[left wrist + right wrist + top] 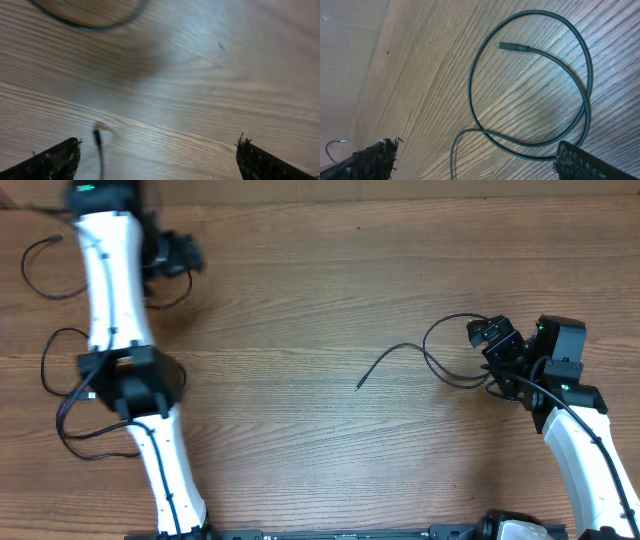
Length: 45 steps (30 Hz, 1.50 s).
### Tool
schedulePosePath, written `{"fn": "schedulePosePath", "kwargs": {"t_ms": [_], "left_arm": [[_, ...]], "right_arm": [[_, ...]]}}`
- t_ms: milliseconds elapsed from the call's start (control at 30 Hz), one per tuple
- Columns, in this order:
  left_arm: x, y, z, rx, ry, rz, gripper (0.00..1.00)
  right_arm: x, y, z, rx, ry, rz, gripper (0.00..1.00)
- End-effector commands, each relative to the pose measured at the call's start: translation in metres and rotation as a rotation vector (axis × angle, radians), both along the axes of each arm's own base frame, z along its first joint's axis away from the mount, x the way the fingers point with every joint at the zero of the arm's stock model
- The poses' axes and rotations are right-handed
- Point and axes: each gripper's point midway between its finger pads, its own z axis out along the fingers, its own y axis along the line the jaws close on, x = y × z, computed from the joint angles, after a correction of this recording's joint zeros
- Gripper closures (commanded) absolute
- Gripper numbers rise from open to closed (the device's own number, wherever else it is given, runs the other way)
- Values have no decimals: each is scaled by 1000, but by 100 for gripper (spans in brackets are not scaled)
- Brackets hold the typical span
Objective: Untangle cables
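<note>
Right gripper [475,146] gapes empty above a looped cable [515,47]. Left gripper [159,142], equally wide and empty, hovers beside a plug tip [96,135] on the wooden table [225,75].

Entry: all three views checked for markings, none legible. No text, label, brand, number or sign reads on the white arm casings [110,270], on the wood-grain tabletop [320,280], or on the cables [515,47]. The left wrist view is too blurred to resolve any fine print.
</note>
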Motion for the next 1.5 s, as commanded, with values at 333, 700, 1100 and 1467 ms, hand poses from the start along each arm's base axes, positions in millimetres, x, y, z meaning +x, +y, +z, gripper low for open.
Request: {"fn": "schedulePosePath", "kwargs": {"t_ms": [333, 700, 1100, 1467], "left_arm": [[-66, -19, -62, 226, 339, -13, 2], [-89, -48, 116, 273, -148, -59, 0], [-164, -59, 185, 342, -501, 28, 0], [-203, -58, 62, 359, -346, -153, 0]], "right_arm": [[2, -11, 1, -66, 4, -35, 0], [1, -15, -20, -73, 69, -46, 0], [0, -15, -26, -70, 90, -45, 0], [-3, -14, -28, -68, 107, -44, 0]]}}
